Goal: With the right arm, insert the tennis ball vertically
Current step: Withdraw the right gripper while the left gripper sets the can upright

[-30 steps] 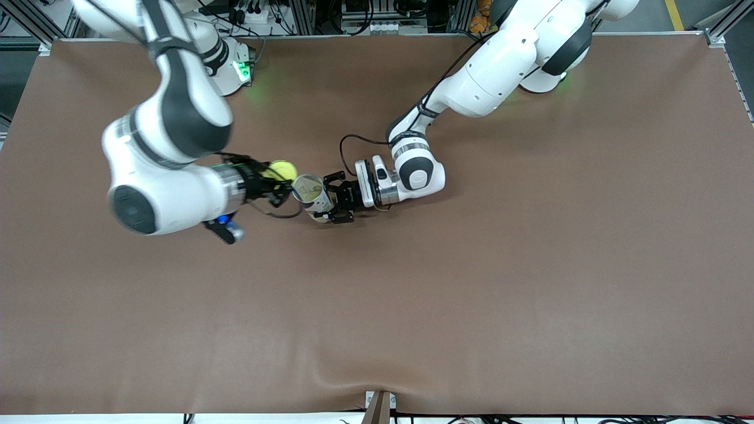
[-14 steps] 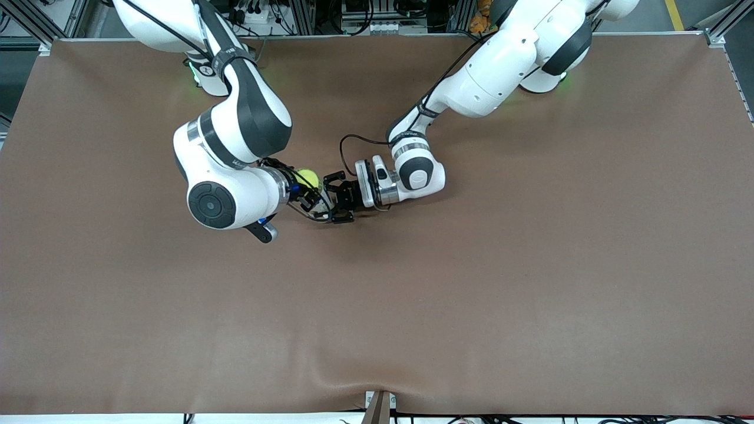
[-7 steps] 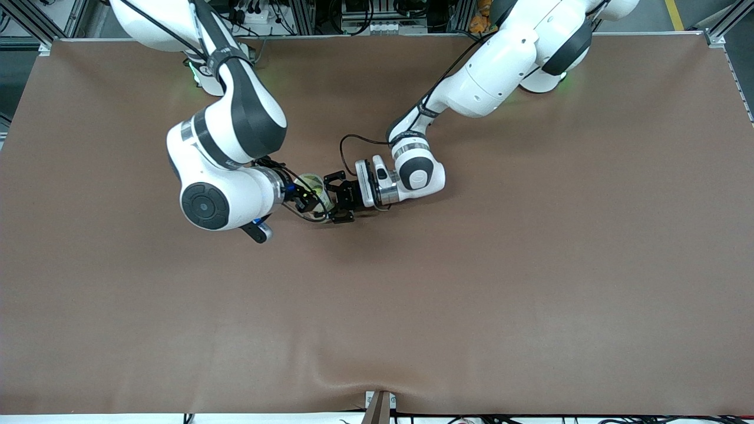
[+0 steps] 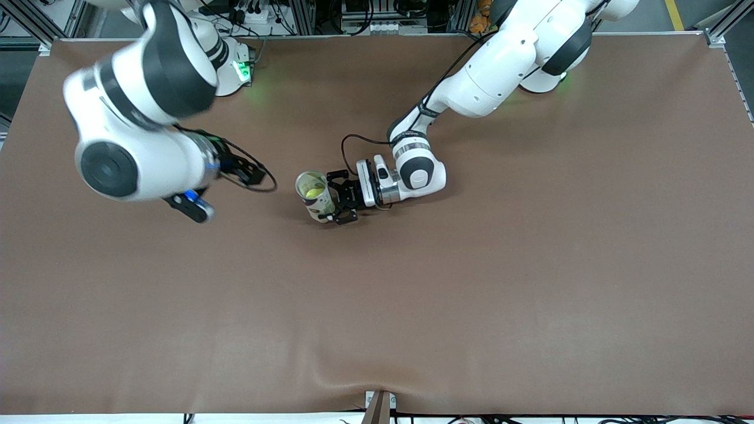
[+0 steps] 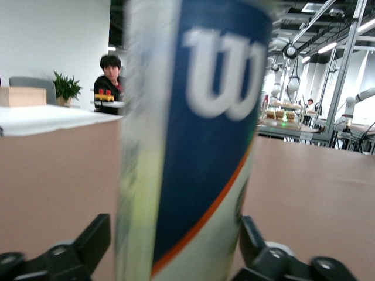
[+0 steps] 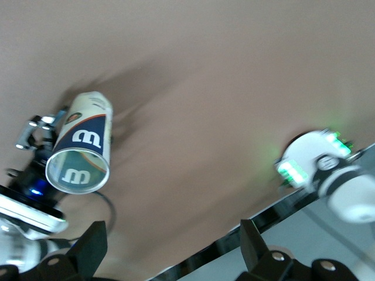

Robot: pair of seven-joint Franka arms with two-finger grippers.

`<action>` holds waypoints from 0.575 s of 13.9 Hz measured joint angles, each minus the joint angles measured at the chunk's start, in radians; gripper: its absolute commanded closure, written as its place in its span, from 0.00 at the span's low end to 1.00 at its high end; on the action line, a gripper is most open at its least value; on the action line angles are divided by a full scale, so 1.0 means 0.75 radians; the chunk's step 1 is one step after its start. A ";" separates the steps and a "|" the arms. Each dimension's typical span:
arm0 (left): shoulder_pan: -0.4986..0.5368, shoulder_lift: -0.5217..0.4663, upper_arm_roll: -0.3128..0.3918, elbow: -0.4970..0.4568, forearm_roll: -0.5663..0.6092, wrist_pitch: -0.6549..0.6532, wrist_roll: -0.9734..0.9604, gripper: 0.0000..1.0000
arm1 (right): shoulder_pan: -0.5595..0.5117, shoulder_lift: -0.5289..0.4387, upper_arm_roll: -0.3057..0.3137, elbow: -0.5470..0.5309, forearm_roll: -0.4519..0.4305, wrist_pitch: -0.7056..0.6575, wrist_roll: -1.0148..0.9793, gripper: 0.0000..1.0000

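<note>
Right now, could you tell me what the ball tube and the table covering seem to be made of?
Tube: probably clear glossy plastic under a printed label; the yellow tennis ball shows through its mouth. Table covering: matte brown sheet, perhaps felt or paper; it ripples at the camera-side edge.

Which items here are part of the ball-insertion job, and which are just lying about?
Job: tennis ball inside the upright can; left claw around the can, fingers apart; right claw, open, over bare table.
Lying about: nothing but the brown table.
</note>
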State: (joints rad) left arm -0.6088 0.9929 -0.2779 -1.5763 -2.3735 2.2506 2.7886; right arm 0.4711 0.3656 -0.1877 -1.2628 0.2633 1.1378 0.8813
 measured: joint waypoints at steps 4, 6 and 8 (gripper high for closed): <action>0.020 -0.009 0.002 -0.047 0.000 0.000 0.000 0.00 | -0.133 -0.122 -0.006 -0.027 -0.154 -0.106 -0.389 0.00; 0.040 -0.056 0.000 -0.096 0.000 0.000 -0.001 0.00 | -0.200 -0.219 -0.010 -0.107 -0.265 -0.089 -0.605 0.00; 0.078 -0.141 -0.003 -0.198 0.000 0.000 -0.003 0.00 | -0.236 -0.348 -0.011 -0.235 -0.353 -0.017 -0.750 0.00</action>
State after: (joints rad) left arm -0.5502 0.8873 -0.2798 -1.7249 -2.3735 2.2507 2.7860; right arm 0.2943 0.1048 -0.1960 -1.4388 -0.0014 1.1249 0.3190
